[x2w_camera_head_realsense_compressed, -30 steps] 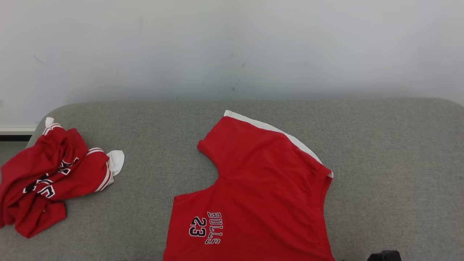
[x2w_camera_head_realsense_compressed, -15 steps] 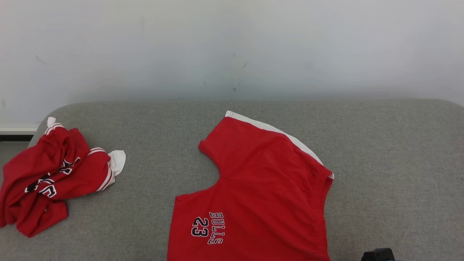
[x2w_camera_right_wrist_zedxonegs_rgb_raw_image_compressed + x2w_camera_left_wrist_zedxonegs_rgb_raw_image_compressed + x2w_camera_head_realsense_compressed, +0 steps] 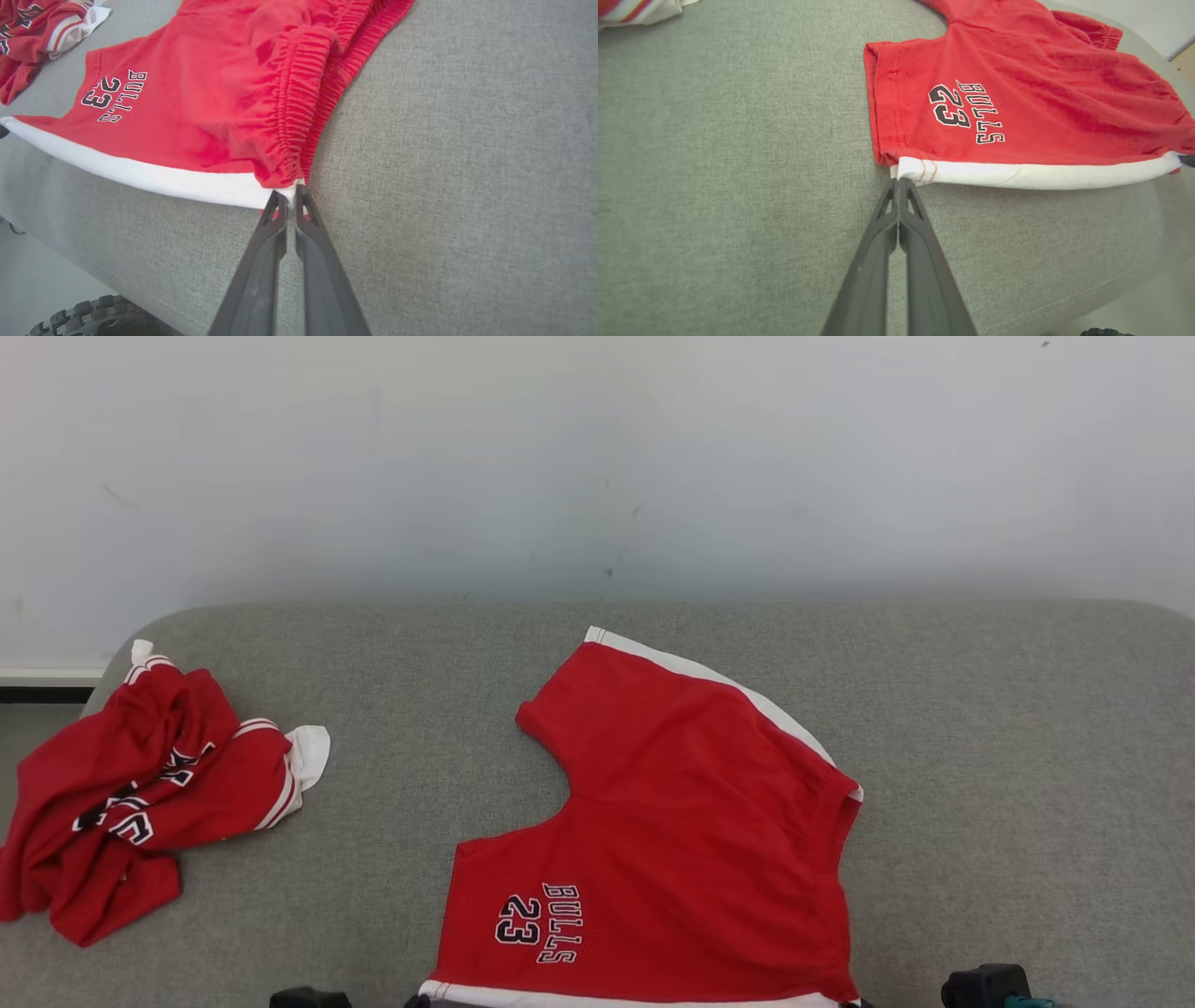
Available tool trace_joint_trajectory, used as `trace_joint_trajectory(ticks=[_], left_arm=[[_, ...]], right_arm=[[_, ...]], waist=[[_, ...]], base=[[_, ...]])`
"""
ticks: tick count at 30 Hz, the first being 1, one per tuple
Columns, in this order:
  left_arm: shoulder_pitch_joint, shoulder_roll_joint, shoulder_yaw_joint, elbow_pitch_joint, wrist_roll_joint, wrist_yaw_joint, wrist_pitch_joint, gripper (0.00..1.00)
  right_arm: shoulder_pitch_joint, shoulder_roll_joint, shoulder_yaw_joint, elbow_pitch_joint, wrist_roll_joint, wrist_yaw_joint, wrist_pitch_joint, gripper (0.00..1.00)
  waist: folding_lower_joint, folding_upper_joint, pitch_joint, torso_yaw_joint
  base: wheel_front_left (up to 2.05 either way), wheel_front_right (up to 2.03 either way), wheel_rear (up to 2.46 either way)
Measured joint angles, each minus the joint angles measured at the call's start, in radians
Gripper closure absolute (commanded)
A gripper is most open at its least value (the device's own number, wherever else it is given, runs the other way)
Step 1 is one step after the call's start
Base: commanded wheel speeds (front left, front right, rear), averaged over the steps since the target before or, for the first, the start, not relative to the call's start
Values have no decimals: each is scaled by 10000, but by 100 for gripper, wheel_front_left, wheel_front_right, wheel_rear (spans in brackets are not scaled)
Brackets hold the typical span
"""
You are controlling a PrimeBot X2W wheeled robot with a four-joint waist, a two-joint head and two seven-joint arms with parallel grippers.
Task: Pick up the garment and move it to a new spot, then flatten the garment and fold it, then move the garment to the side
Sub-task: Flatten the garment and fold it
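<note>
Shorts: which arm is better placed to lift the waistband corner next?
Right. The right gripper is shut on the shorts at the corner beside the gathered waistband; the left gripper pinches the hem end.

A crumpled red jersey (image 3: 140, 793) with white trim lies at the left end of the grey fabric surface (image 3: 1008, 756); behind rises a scuffed white wall (image 3: 597, 457); a pale skirting strip (image 3: 47, 670) runs along its foot.

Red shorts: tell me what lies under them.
The red shorts lie on the grey cushion, which shows all round them. Whatever sits beneath the cloth itself is covered and cannot be seen.
</note>
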Motion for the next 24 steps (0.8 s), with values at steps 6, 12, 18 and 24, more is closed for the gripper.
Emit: trace_joint_trajectory(ticks=[6, 12, 18, 24], left_arm=[[-14, 383, 253, -543, 268, 182, -230, 100], [-549, 779, 454, -982, 351, 142, -259, 100], [-1749, 1166, 474, -1049, 437, -199, 4, 100], [-3201, 1484, 431, -872, 458, -462, 441, 100]], right_arm=[[-105, 81, -263, -395, 370, 111, -240, 100], [-294, 111, -385, -901, 685, 205, -311, 100], [-825, 196, -314, -1174, 767, 261, -174, 100], [-1958, 405, -267, -1168, 686, 228, 117, 100]], waist=[[0, 0, -49, -87], [0, 0, -30, -232], [0, 0, 143, -450], [0, 0, 568, -729]], base=[[0, 0, 0], [0, 0, 0], [0, 0, 0], [0, 0, 0]])
